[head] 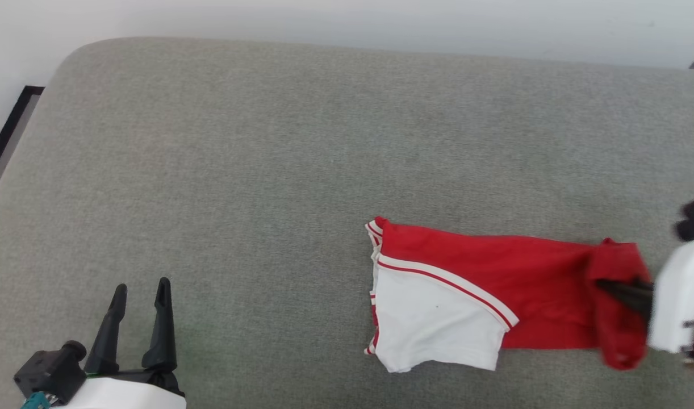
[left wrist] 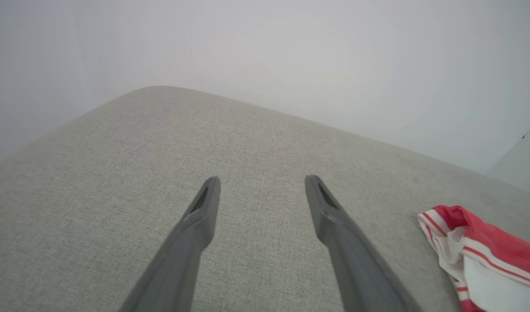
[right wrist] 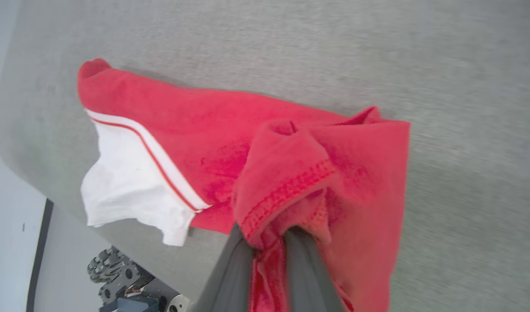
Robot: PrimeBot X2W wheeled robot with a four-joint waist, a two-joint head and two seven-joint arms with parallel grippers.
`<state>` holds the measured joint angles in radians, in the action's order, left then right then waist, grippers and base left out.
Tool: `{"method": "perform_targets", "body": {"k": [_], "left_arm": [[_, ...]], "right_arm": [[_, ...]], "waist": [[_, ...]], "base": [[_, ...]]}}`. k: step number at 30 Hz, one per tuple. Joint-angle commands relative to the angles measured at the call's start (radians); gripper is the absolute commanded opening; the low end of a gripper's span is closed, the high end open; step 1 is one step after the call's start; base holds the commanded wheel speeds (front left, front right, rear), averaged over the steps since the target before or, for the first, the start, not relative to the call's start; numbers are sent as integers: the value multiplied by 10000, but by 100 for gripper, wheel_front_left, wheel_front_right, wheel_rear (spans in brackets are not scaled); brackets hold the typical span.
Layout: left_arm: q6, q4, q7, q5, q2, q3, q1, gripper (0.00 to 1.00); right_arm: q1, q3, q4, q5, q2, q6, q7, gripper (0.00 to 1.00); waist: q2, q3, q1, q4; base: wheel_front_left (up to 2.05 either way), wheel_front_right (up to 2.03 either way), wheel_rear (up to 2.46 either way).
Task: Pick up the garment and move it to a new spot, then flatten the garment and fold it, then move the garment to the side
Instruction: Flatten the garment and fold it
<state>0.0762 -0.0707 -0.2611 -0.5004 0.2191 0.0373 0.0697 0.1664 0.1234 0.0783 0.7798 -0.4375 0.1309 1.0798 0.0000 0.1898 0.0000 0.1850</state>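
- Garment [head: 483, 284]: red T-shirt with a white short sleeve and red-and-white striped trim. It lies in the lower right of the head view as a long narrow band. The sleeve end is toward frame centre and the red body runs toward the right edge.
- Condition: the sleeve and most of the body lie flat on the surface. The end at the right is bunched, curled over and raised off the surface. Stitched hem edging shows at frame centre in the right wrist view.
- Right gripper [head: 603, 284]: enters from the right edge of the head view. Its fingers are clenched on the bunched red end, with cloth pinched between them and draped over both.
- Left gripper [head: 142, 285]: lower left of the head view, well apart from the shirt. Its fingers are spread and carry nothing.
- Grey upholstered cushion [head: 267, 142]: the support surface, taking up most of the head view.
- White wall [head: 381, 23]: top of the head view, behind the cushion.
- Wheeled base [right wrist: 117, 277]: lower left of the right wrist view, below the cushion's edge.
- Progress, as judged: the narrow band suggests flattening and at least one lengthwise fold are done. The gripped end suggests either a crosswise fold or the move aside is in hand; which one cannot be told. The final placement to the side appears to be left.
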Motion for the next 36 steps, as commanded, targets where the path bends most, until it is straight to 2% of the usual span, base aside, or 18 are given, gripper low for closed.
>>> {"method": "perform_targets", "body": {"k": [1,4,7,15,22,23,24,29,36], "left_arm": [[95,-49,-52,79,-82,-42,-104,100],[239,-147,-51,162,-255,-34,-305,100],[319,-247,-51,243,-417,19,-461,100],[474,-483,-53,298,-727,129,-827,100],[530,-577,-53,230,-833,71,-880,100],[539,-586,-53,208,-841,87,-880,100],[545,-597,-53,215,-831,85,-880,100],[543,-627,-53,166,-733,-3,-749,100],[548,-580,-53,128,-440,-57,-513,100]], "right_arm": [[3,-352,301,-83,259,-4,29,0],[332,-1194,613,-298,959,-4,-56,0],[667,-1776,369,-556,1320,-4,-201,0],[1604,-3202,-857,-1030,1887,-4,-845,0],[2225,-4016,-1892,-1067,2133,-4,-1522,2],[2313,-4106,-2007,-1056,2145,-4,-1644,40],[2365,-4139,-2096,-960,2188,-4,-1754,100],[2404,-4185,-1938,-465,2103,-4,-1996,100],[1820,-3306,-954,-221,1522,-4,-2459,100]], "waist": [[0,9,0,115],[0,76,0,412],[0,145,0,663],[0,252,0,1296],[0,238,0,1440],[0,219,0,1443],[0,194,0,1438],[0,-47,0,1200],[0,-469,0,549]], "base": [[0,0,0],[0,0,0],[0,0,0],[0,0,0],[0,0,0],[0,0,0],[0,0,0],[0,0,0],[0,0,0]]}}
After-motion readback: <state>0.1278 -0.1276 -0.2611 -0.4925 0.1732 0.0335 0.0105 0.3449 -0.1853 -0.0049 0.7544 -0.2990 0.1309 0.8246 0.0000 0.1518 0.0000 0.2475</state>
